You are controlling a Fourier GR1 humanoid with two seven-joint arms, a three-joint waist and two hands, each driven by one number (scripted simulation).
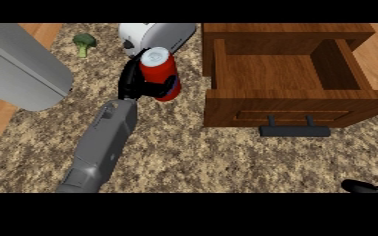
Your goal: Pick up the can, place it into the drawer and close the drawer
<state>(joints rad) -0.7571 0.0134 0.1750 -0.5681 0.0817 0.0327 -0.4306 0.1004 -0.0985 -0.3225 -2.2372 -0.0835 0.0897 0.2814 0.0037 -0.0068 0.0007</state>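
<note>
No writing could be read on the red can [161, 72]. It stood upright near the counter's [184, 155] far edge, just left of the open drawer [284, 75], with the left hand's [140, 85] fingers curled round it. Whether the right hand [360, 186], at the near right corner, was open could not be told.

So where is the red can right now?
In the head view the red can is left of the open drawer, held in the left hand whose fingers curl round it, just in front of the white appliance.
</note>
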